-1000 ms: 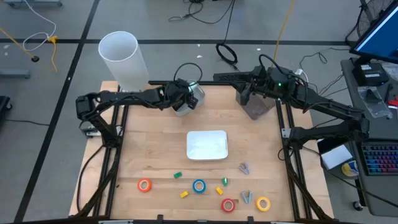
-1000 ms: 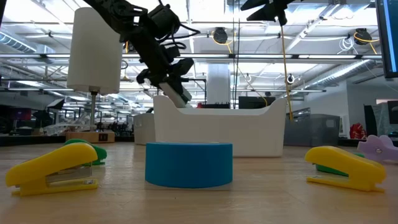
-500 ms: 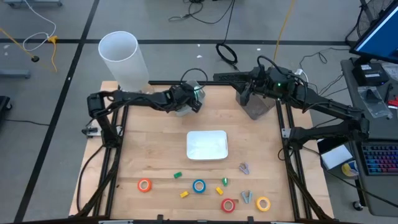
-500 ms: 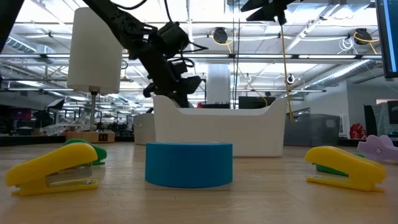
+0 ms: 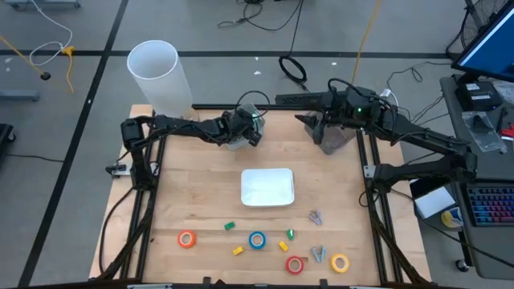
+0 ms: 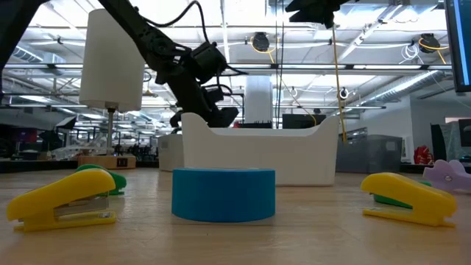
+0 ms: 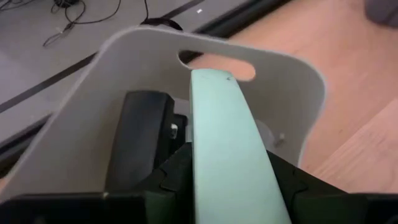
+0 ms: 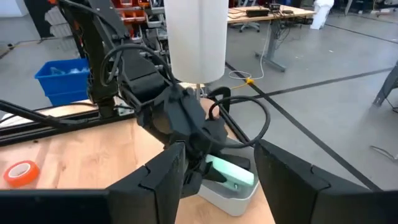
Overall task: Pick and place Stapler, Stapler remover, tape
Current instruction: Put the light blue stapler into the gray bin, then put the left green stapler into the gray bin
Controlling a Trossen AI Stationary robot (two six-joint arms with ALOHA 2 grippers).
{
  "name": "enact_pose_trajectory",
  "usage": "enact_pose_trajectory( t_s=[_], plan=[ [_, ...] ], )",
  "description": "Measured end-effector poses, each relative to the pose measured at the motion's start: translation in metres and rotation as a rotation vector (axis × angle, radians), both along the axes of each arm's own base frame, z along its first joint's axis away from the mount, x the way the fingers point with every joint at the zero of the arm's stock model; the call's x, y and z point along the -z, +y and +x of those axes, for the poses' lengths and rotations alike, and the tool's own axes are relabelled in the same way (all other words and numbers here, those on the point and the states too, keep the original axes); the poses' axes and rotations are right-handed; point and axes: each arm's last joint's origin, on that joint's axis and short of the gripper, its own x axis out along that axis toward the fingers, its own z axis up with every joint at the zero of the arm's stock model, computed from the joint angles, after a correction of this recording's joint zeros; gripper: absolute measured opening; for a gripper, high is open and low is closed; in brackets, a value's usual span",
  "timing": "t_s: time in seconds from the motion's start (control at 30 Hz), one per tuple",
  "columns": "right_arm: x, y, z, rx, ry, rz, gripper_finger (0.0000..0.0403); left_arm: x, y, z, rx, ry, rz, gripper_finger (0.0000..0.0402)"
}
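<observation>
A pale green stapler (image 7: 227, 149) is gripped by the left hand (image 5: 241, 132) inside a grey bin (image 7: 93, 112); the right hand (image 5: 315, 122) is held open near the desk's (image 5: 201, 201) far edge.

An industrial lab or open workshop hall. In the low view's background, a high ceiling of exposed white steel trusses (image 6: 383, 44) spans rows of workbenches. The right wrist view shows a polished grey concrete floor (image 8: 323, 106), a blue plastic bin (image 8: 62, 78) at left, and metal-legged work tables (image 8: 273, 25) at upper right.
</observation>
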Motion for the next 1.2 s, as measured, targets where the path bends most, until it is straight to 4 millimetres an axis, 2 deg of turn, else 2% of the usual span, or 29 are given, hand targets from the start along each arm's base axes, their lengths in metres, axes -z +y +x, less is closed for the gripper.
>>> enact_pose_trajectory(
  t_s=[0.1, 0.53, 0.73, 0.83, 1.07, 1.2],
  plan=[
    [0.0, 0.0, 0.0, 0.0, 0.0, 0.0, 0.0177, 0.007, 0.001, 0.001, -0.002, 0.017, -0.005, 0.0127],
    [0.0, 0.0, 0.0, 0.002, -0.006, 0.005, 0.0171, 0.003, 0.017, -0.001, -0.008, -0.036, 0.015, 0.0129],
    [0.0, 0.0, 0.0, 0.002, -0.006, 0.005, 0.0171, 0.002, 0.016, -0.001, 0.029, -0.011, 0.034, 0.0192],
    [0.0, 0.0, 0.0, 0.002, -0.007, 0.006, 0.0171, 0.003, 0.016, 0.0, 0.047, -0.011, 0.025, 0.0211],
    [-0.001, 0.0, 0.0, 0.006, -0.019, 0.019, 0.0171, 0.001, 0.015, -0.001, 0.065, 0.001, 0.037, 0.0221],
    [-0.001, 0.0, 0.0, 0.006, -0.02, 0.02, 0.0171, -0.014, 0.014, -0.004, 0.079, -0.021, 0.064, 0.0222]
  ],
)
